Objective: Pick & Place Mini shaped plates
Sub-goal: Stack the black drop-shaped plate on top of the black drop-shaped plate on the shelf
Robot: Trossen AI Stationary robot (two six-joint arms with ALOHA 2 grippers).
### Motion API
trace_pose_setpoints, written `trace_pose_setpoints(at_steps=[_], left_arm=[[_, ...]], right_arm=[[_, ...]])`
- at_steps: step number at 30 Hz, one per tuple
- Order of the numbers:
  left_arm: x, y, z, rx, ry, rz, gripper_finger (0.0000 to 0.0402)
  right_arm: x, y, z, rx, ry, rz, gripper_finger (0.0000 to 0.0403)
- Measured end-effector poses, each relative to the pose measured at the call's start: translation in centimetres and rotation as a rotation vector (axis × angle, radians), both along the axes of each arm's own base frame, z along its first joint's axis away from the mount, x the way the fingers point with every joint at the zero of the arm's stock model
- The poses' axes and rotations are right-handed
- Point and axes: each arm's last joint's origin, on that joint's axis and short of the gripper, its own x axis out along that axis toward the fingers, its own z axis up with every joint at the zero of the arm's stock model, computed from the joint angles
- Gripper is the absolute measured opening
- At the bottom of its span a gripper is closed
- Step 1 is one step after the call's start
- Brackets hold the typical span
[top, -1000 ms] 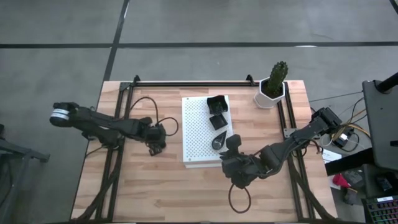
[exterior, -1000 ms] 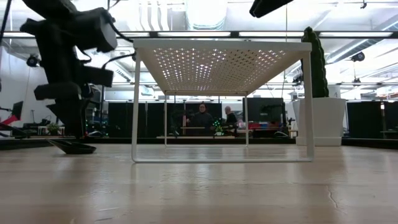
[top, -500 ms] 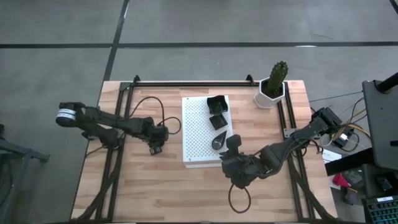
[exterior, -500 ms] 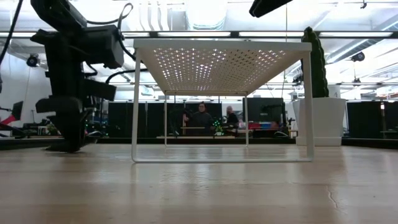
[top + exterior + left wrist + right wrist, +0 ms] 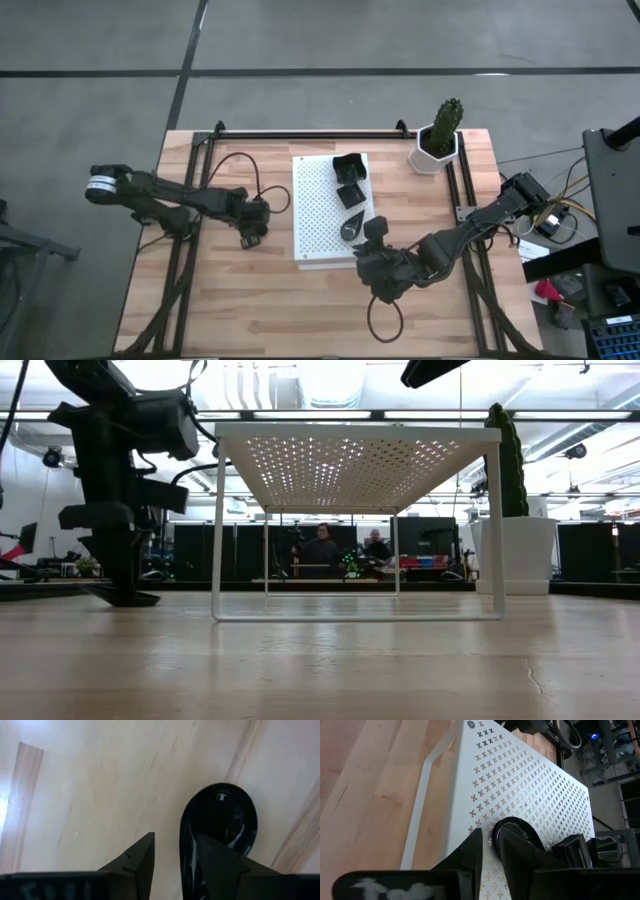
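Note:
A dark oval mini plate (image 5: 222,820) lies on the wood to the left of the white perforated board (image 5: 315,210). My left gripper (image 5: 250,232) points down at it, open. The plate's rim runs between the fingers in the left wrist view. Whether a finger touches the plate, I cannot tell. A teardrop mini plate (image 5: 351,228) lies on the board's near right corner, and my right gripper (image 5: 368,232) is shut on it. Two more dark plates (image 5: 348,180) rest on the board's far right part. My right gripper has the teardrop plate by its rim (image 5: 496,831), on the side toward the board's near right corner. One finger (image 5: 517,852) is inside the dish and the other (image 5: 470,852) is outside. The fingers slant down from the table's near right. The plate rests on the board.
A white hexagonal pot with a cactus (image 5: 437,140) stands at the table's far right corner. In the low view the board (image 5: 350,435) is a raised shelf on thin legs. Bare wood lies along the table's near edge. People sit far off in the room behind.
My left gripper has sunk a little onto the oval plate, with its fingers as wide apart as before. The plate lies where it was.

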Motion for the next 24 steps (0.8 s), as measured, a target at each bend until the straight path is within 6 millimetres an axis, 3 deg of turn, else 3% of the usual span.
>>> trace_pose_setpoints(at_steps=[15,19,24], left_arm=[[0.7,0.2,-1.3,-0.006,0.047,-0.01,0.0139],[0.8,0.2,-1.3,-0.01,0.043,-0.014,0.0109],[0.8,0.2,-0.9,-0.009,0.022,-0.016,0.0043]], right_arm=[[0.0,0.0,0.0,0.009,-0.005,-0.009,0.0061],[0.0,0.0,0.0,0.012,-0.007,-0.013,0.0061],[0.0,0.0,0.0,0.012,-0.007,-0.012,0.0061]])
